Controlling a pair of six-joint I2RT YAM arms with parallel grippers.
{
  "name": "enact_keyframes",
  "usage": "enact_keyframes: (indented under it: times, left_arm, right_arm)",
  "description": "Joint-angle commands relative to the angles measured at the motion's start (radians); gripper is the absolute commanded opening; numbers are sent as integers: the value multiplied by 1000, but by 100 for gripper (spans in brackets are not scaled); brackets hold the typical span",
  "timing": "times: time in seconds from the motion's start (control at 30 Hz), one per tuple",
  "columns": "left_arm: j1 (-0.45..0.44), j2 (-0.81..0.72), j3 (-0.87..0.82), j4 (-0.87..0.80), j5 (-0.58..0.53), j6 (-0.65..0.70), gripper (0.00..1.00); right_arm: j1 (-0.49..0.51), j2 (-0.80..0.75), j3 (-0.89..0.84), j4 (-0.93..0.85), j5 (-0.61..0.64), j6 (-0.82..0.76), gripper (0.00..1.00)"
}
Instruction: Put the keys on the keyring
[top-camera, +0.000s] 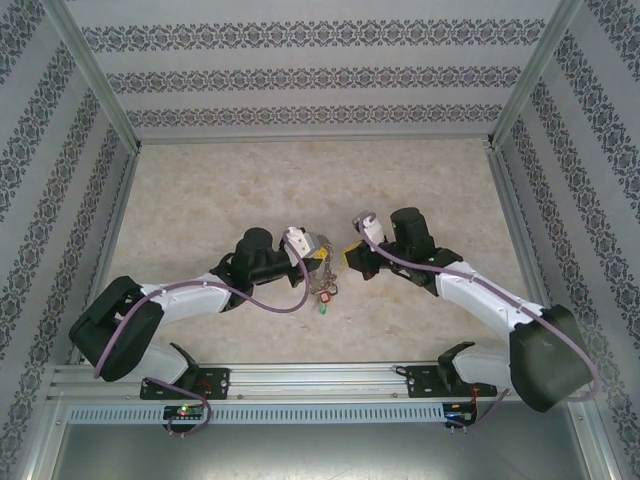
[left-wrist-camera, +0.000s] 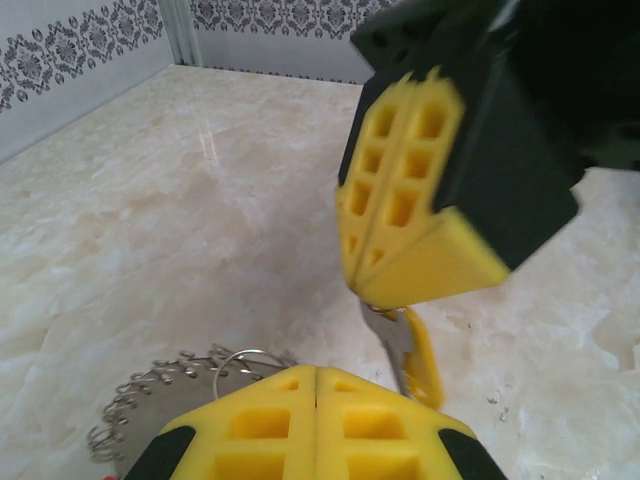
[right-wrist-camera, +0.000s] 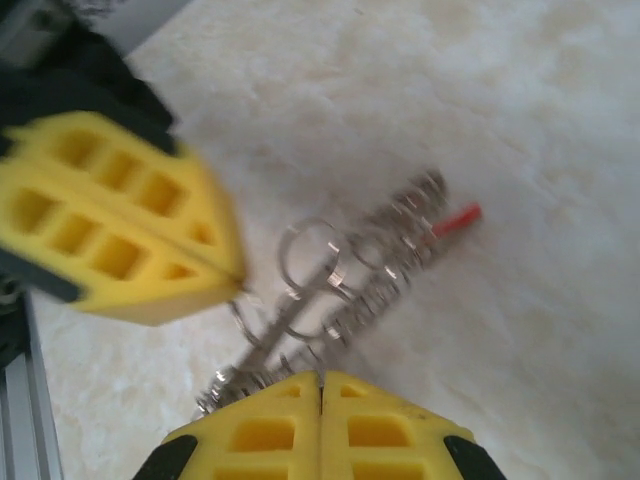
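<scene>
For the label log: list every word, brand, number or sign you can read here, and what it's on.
None can be read.
The wallpaper carries ornament only.
The yellow tag and red tag show no print.
The boards on the rail are too small to read.

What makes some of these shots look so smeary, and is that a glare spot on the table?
Right wrist view: soft throughout, with the keyring and the left end effector smeared. Left wrist view: the right end effector looms close and slightly fuzzy, and a pale sheen streaks the table. Top view: evenly lit, shadows faint.
</scene>
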Motion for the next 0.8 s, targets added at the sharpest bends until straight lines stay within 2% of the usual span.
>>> enact_keyframes:
  times: [0.0,0.1,0.33,0.43,0.5,0.63,0.77]
  left_arm:
    - [-10,21,1,109,15,-26,0]
    - [-10,28,13,102,19,-31,0]
    - [-9,42,38,79,38,-23,0]
    - [-9,46,40,72,43,-18,0]
    - [-9,48,44,65,49,-13,0]
    - [-9,54,57,53,60,-4,0]
    - [-8,54,64,50,66,1,0]
  right_arm:
    - [-29,52,0,-43,32,103,0]
    - [-47,79,2,-55,82,173,0]
    - [-73,262,73,-154,61,248,0]
    - [-73,287,77,-149,81,257,8]
    - [-71,282,74,-143,113,256,19]
    - [-73,250,75,-138,137,208,26]
    - [-63,128,10,-7,95,108,31]
